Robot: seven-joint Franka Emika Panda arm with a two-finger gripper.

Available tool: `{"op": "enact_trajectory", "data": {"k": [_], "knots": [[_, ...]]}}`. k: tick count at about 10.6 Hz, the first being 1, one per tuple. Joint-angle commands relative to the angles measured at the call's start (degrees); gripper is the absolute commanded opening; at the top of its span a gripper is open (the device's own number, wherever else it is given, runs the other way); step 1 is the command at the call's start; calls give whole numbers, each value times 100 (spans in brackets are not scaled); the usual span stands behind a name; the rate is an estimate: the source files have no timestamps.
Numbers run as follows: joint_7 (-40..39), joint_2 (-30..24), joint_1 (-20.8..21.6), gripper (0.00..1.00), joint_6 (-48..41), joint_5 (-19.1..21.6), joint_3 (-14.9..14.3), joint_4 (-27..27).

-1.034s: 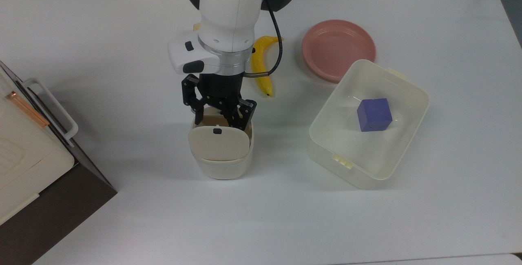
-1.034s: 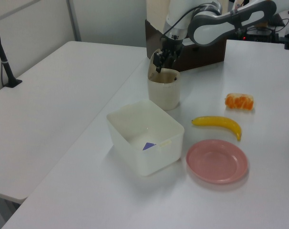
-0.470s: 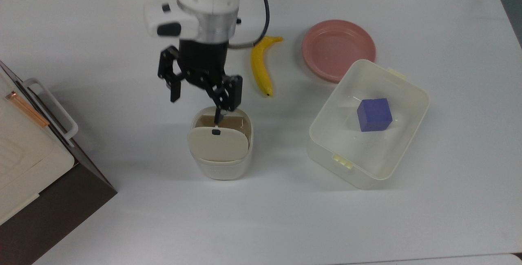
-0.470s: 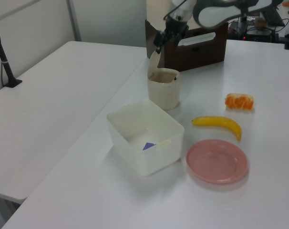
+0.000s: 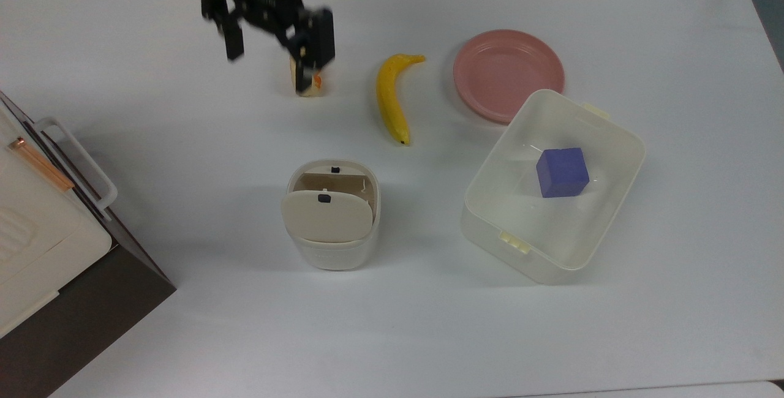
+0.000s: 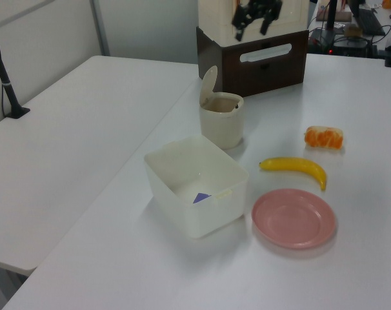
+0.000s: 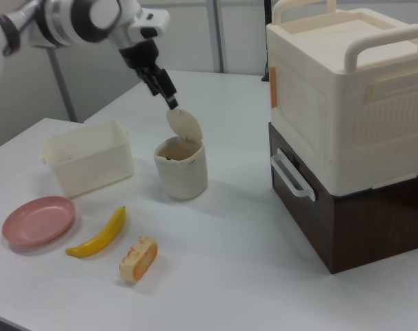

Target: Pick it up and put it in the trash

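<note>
The gripper (image 5: 269, 49) hangs high above the tabletop (image 5: 184, 324) with fingers (image 5: 233, 43) spread and empty, no paper wad visible anywhere, so it probably already lies inside the trash bin (image 5: 331, 251), task seemingly done.

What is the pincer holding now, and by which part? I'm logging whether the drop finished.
Nothing. The pincer hangs open and empty above the table, away from the trash bin.

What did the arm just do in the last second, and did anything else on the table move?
The gripper, a second ago down at the mouth of the trash, has lifted away with its fingers open and empty, toward the top view's upper left. The bin's flap stays tipped open. The banana, pink plate and tub have not moved.
</note>
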Motion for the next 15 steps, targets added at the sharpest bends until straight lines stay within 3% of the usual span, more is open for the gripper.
{"op": "enact_trajectory", "data": {"k": [1, 2, 5, 8, 13, 15], "knots": [[-1805, -1090, 14, 100, -1557, 958, -441, -350], [-2036, -1301, 57, 100, -1857, 1093, -609, -350], [-2091, -1444, 110, 100, -2466, 1033, -645, -541], [-2407, -1426, 101, 100, -1968, 1015, -812, -875], [-2425, -1409, 180, 100, -1860, 1033, -830, -903], [-2957, -1400, 251, 100, -1877, 1076, -804, -903]]}}
